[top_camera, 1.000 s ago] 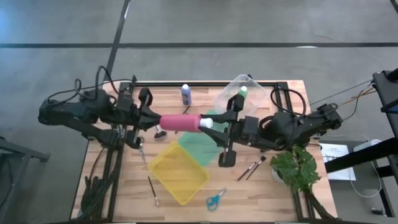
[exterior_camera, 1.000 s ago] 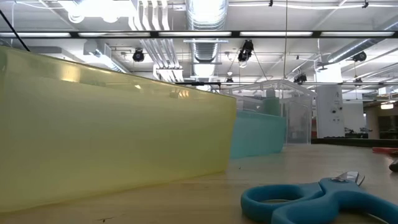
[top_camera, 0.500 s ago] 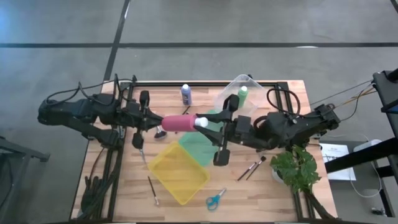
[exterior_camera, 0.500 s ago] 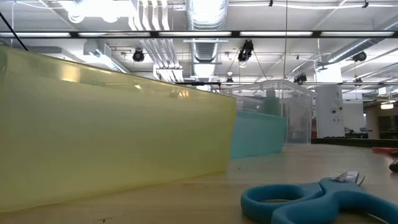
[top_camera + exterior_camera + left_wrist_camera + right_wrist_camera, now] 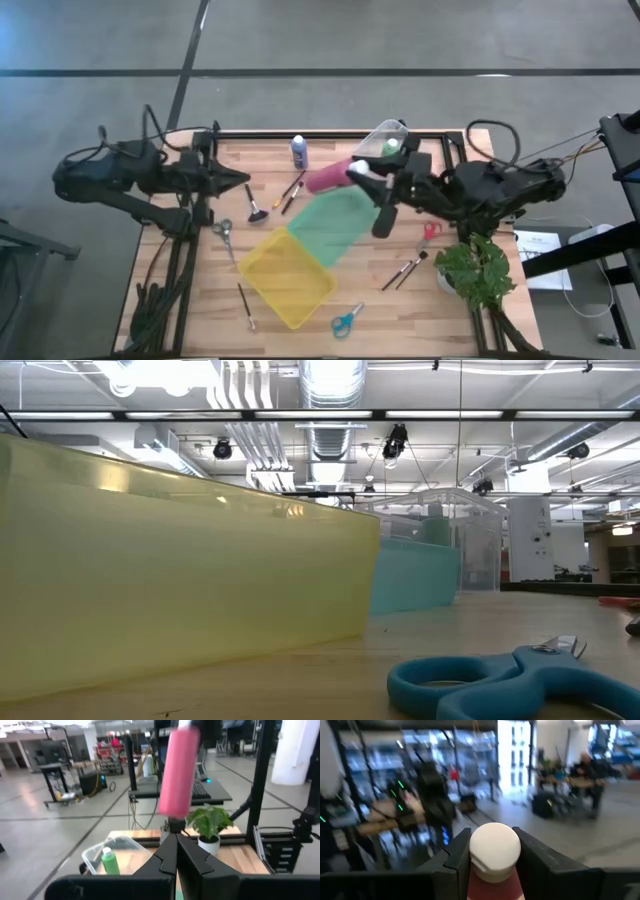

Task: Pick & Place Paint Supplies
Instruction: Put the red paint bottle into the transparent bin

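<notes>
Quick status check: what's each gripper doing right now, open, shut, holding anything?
Left gripper: closed, empty, at the table's left side.
Right gripper: closed on the pink-red paint bottle, by its white-capped end, held above the table.

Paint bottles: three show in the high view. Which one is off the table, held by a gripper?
The pink-red bottle, clamped at its white cap by the right gripper. The blue-purple bottle stands on the table; the green bottle sits in the clear bin.

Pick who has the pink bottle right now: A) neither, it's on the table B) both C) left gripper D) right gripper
D: the right gripper has its fingers on either side of the pink bottle at the white cap end, while the left gripper is shut and apart from it.
</notes>
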